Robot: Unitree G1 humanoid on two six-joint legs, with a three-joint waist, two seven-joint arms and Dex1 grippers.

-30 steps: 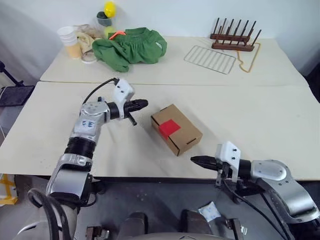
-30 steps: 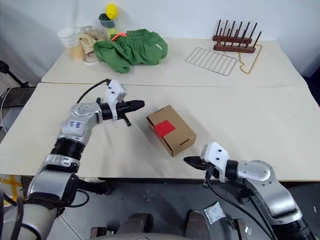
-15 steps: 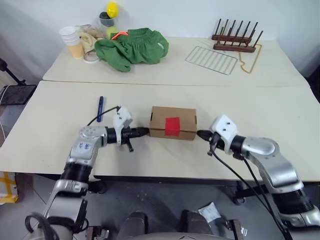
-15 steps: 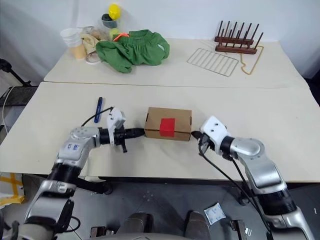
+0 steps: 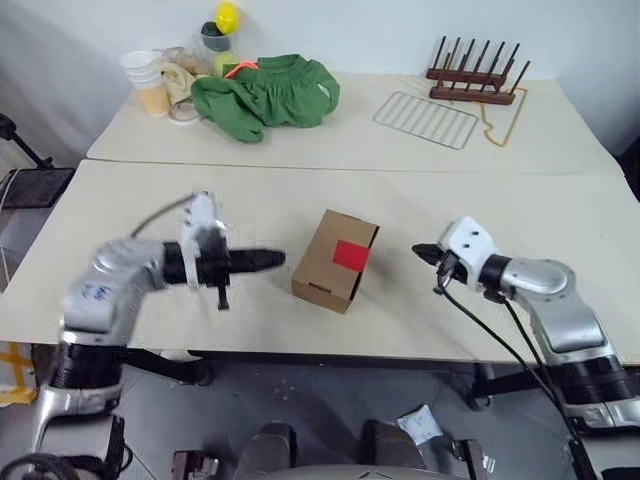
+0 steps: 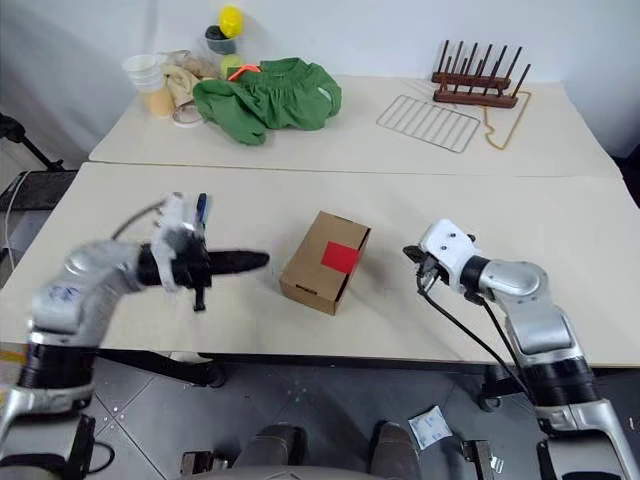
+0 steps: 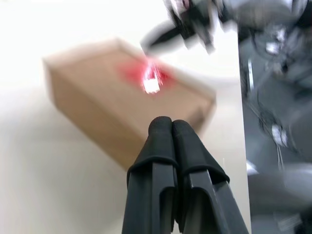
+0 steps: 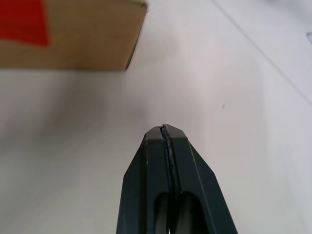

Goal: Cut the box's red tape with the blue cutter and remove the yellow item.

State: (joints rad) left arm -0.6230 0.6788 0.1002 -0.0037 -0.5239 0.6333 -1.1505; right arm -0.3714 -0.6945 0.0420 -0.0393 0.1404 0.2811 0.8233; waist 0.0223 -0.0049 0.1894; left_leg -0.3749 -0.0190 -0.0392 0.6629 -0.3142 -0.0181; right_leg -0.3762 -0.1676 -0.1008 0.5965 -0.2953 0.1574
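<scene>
On the matte cream table [image 6: 560, 215], the small brown corrugated cardboard box [image 6: 318, 266] with its bright red square tape [image 6: 340, 257] lies angled between two empty, fully closed black pincers: left pincer [image 6: 262, 260] near, right pincer [image 6: 408, 250] apart. Farther left, the slim dark-blue cutter [image 6: 201, 209] shows behind the left arm. Crumpled green cloth [image 6: 268, 94] lies beyond.
</scene>
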